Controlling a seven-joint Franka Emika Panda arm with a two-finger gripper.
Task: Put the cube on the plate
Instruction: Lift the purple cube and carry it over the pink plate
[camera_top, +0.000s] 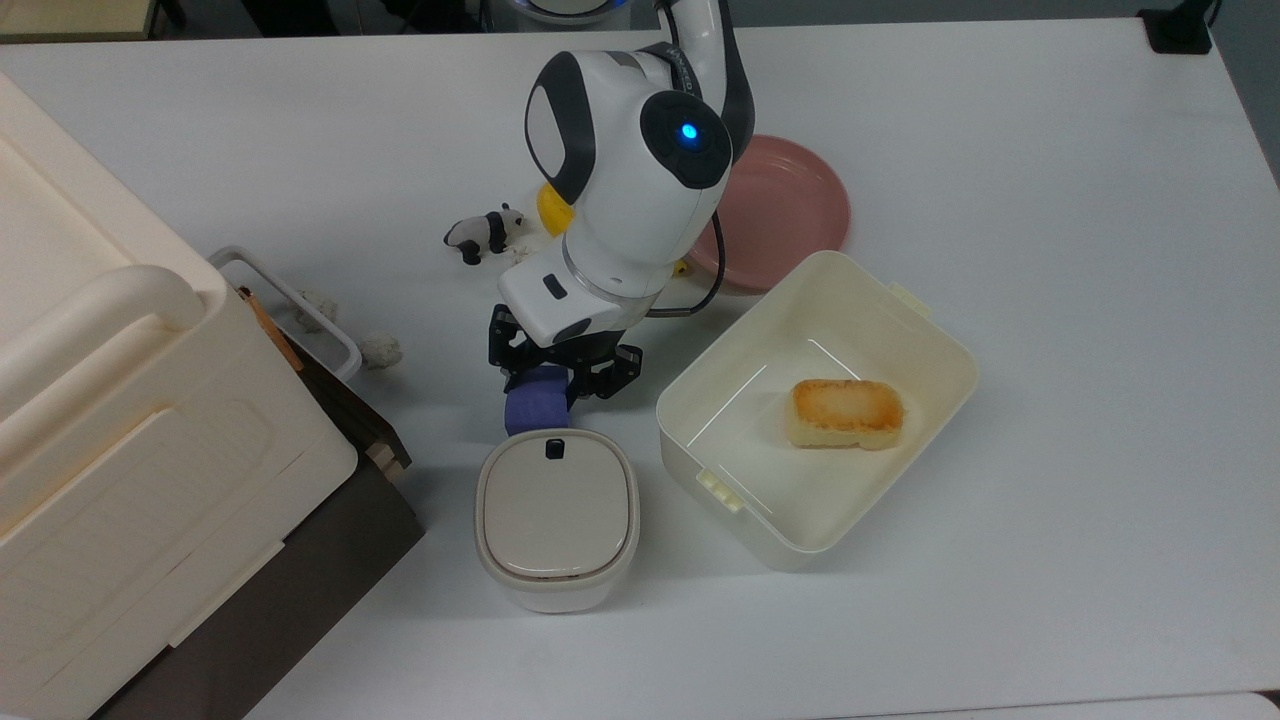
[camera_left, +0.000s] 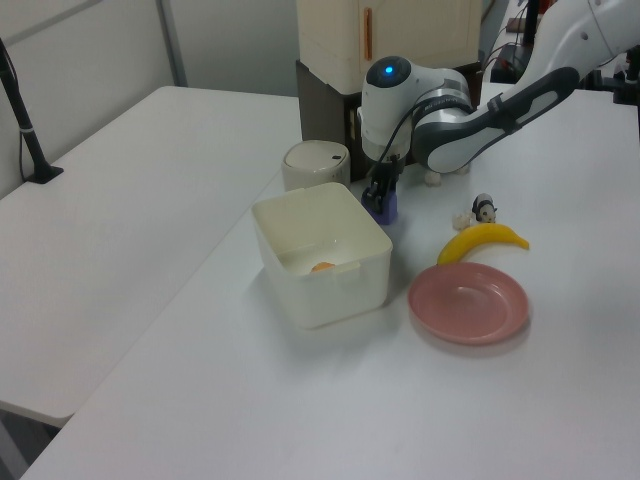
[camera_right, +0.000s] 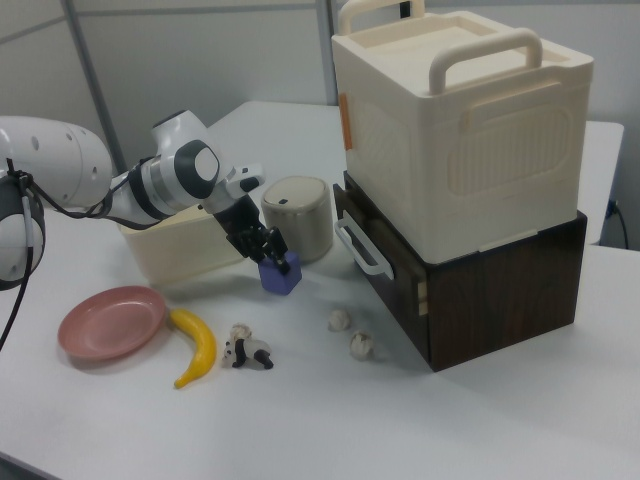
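The blue-purple cube (camera_top: 533, 410) (camera_left: 386, 208) (camera_right: 281, 276) sits low on the white table between a round lidded canister (camera_top: 556, 515) and the arm. My gripper (camera_top: 548, 378) (camera_left: 378, 191) (camera_right: 266, 247) reaches down onto it, with a dark finger pressed against each side and the cube looking squeezed narrow. I cannot tell whether the cube is off the table. The pink plate (camera_top: 785, 205) (camera_left: 468, 303) (camera_right: 108, 320) lies bare, partly behind the arm in the top view, next to the cream tub (camera_top: 940, 335).
The tub holds a toasted bread block (camera_top: 848, 412). A banana (camera_left: 483, 240) (camera_right: 196, 346) and a panda toy (camera_top: 485, 233) lie beside the plate. A big cream box on a dark drawer unit (camera_top: 130, 420) fills the top view's left, with small white lumps (camera_top: 380, 348) nearby.
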